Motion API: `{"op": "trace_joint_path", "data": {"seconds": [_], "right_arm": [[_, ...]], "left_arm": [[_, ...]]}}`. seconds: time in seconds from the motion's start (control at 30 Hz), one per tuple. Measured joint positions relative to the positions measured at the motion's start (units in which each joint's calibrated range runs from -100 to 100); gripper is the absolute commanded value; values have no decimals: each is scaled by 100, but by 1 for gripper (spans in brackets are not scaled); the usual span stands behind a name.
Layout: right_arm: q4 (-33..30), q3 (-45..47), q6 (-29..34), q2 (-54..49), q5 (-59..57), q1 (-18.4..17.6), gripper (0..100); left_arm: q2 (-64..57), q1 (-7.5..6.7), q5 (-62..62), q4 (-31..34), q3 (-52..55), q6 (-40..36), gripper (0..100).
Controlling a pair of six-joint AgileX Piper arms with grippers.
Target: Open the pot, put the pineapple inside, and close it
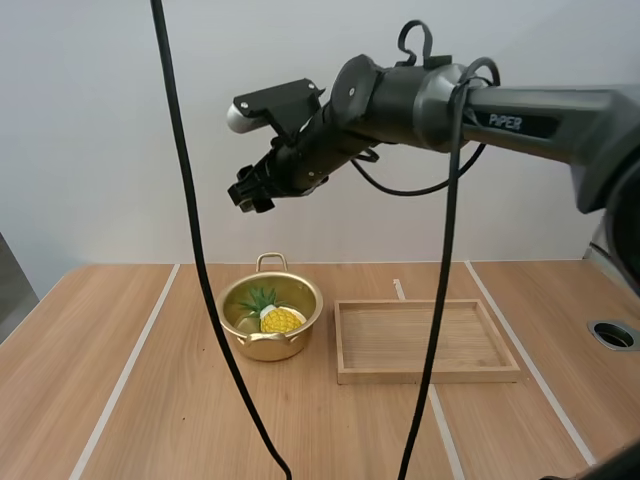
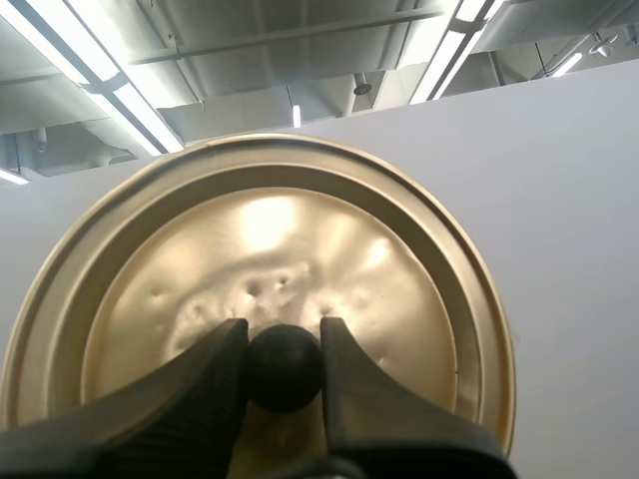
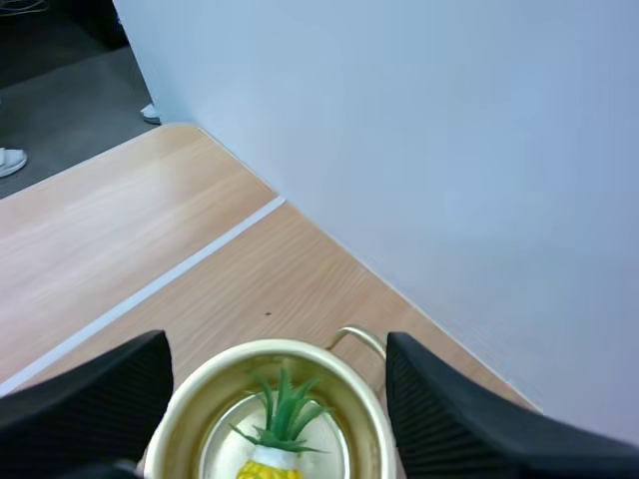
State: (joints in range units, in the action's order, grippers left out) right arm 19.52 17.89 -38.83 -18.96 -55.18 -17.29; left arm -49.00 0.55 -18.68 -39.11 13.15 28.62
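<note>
pineapple (image 1: 280,318) lies inside the open gold pot (image 1: 300,340) on the table (image 1: 120,400), with a wooden tray (image 1: 425,372) just beside it; my right gripper (image 1: 250,190) hangs high above. left wrist view: my left gripper (image 2: 284,344) pinches the black knob (image 2: 284,367) of the lid (image 2: 270,249) (dented gold top showing). right wrist view: the right fingers (image 3: 90,399) stand wide apart over the pot, pineapple within.

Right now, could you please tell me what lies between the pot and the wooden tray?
Nothing: the high view shows only a narrow strip of bare table between the pot and the wooden tray.
</note>
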Motion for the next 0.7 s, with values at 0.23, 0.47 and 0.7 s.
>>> {"op": "trace_joint_path", "data": {"seconds": [0.23, 0.47, 0.7], "right_arm": [[-390, 0, 466, -925, 0, 646, 100], [-161, 0, 524, -1895, 100, 1642, 99], [28, 0, 532, -2915, 206, 2109, 45]], "left_arm": [[0, 0, 0, 0, 0, 0, 0], [0, 0, 0, 0, 0, 0, 0], [0, 0, 0, 0, 0, 0, 0]]}}
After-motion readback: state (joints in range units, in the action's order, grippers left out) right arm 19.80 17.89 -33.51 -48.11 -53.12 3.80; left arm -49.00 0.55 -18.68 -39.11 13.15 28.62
